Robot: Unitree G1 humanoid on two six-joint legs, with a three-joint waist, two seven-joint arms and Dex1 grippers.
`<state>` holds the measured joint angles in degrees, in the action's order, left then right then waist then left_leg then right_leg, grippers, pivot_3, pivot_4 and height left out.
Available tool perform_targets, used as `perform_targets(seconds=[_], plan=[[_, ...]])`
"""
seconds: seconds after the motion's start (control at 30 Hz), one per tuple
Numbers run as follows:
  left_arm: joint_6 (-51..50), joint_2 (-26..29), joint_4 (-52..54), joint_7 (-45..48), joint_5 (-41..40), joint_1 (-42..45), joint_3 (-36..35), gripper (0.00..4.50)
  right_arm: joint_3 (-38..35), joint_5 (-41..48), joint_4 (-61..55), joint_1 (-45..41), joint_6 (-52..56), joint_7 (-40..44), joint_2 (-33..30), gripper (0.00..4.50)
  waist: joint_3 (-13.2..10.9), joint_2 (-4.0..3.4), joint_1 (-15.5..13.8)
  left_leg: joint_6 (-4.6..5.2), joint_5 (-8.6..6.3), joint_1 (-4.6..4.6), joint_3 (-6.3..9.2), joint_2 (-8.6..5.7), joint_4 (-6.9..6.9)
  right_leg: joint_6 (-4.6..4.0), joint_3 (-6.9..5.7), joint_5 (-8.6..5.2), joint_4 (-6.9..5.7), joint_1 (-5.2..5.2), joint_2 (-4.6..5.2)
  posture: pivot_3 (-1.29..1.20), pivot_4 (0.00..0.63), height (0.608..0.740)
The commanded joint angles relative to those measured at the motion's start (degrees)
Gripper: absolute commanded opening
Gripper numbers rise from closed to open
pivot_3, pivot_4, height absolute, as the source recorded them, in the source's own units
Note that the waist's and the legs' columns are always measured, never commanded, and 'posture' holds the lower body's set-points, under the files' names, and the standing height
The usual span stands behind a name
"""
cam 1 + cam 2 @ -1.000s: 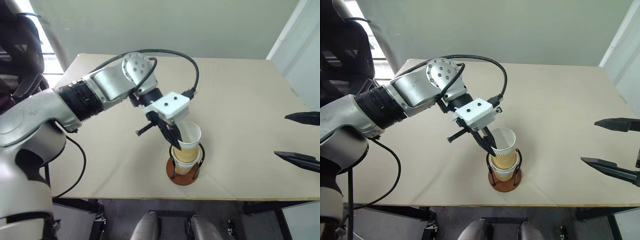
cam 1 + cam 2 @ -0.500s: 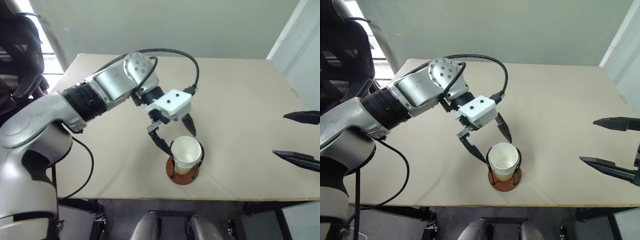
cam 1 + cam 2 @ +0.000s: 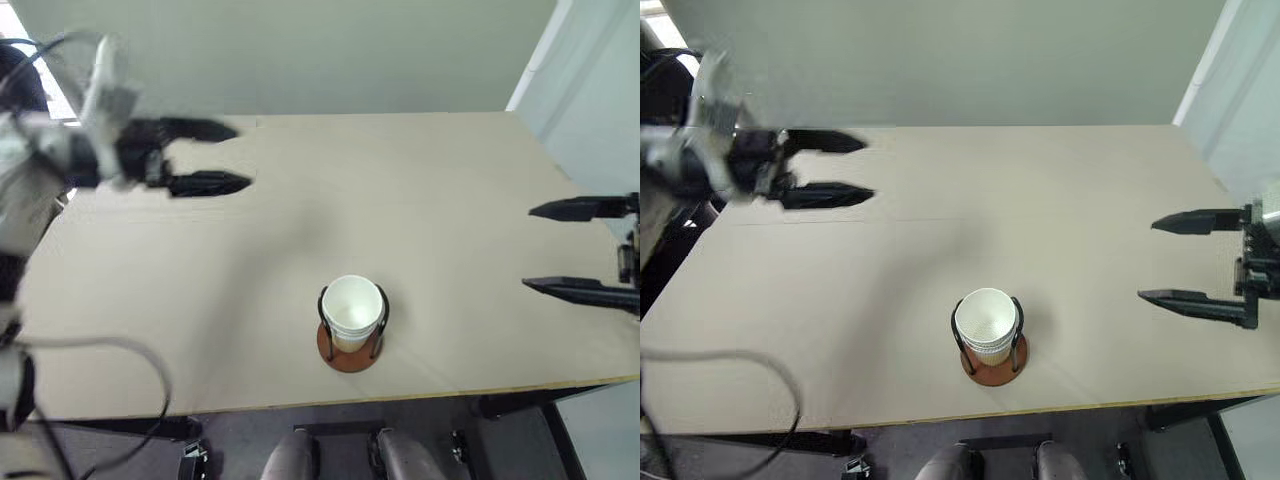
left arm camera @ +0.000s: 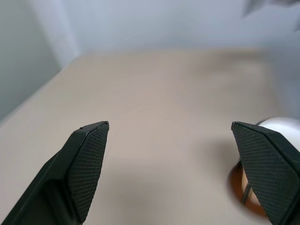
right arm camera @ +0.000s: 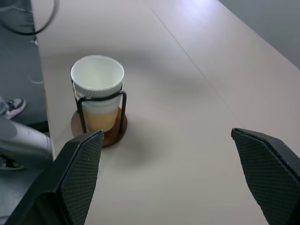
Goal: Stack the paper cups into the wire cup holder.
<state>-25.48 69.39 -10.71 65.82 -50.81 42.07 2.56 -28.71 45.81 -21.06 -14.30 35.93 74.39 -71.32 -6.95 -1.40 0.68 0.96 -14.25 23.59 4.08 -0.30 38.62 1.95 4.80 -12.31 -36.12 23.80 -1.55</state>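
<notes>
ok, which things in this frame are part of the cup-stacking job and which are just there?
Part of the job:
- paper cups, nested in the holder
- wire cup holder, near the table's front edge
- left gripper, open, apart from the cups
- right gripper, open, apart from the cups

Just there:
- table
- shoe on the floor

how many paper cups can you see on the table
1 countable: a nested stack of paper cups stands in the wire cup holder near the table's front edge. Rolled rims show beneath the top cup, so more are nested, but how many cannot be told.
</notes>
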Motion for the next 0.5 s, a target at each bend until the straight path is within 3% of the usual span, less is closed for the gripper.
perform_targets(seconds=[0.03, 0.27, 0.5], plan=[[-6.8, 0.2, 14.0, -10.4, -1.7, -16.0, -17.3, 4.47, 8.0, -3.8, 6.3, -6.2, -4.7, 3.1, -0.7, 4.5, 0.0, 0.14, -0.6, 0.01, -0.01, 0.02, 0.07, -0.01, 0.01, -0.05, 0.01, -0.02, -0.01, -0.02, 0.03, 0.0, 0.15, 0.74], [-14.7, -8.4, 29.2, -22.2, -4.1, -35.1, -39.6, 4.47, 19.7, -9.9, 19.6, -20.7, -9.8, 8.0, 4.2, 4.5, 0.0, 0.51, -1.7, 0.16, -0.13, 0.01, -0.01, -0.03, 0.35, -0.79, -0.1, 0.13, -0.11, -0.11, 0.07, 0.0, 0.15, 0.74], [-20.9, -12.5, 38.4, -28.0, -8.2, -42.6, -49.6, 4.47, 24.7, -13.7, 26.4, -28.5, -11.7, 10.2, 9.8, 4.5, -0.1, 0.57, -0.9, 0.31, -0.22, -0.41, -0.05, 0.02, 0.11, -1.57, -0.08, 0.34, -0.45, -0.08, 0.05, 0.0, 0.15, 0.74]])
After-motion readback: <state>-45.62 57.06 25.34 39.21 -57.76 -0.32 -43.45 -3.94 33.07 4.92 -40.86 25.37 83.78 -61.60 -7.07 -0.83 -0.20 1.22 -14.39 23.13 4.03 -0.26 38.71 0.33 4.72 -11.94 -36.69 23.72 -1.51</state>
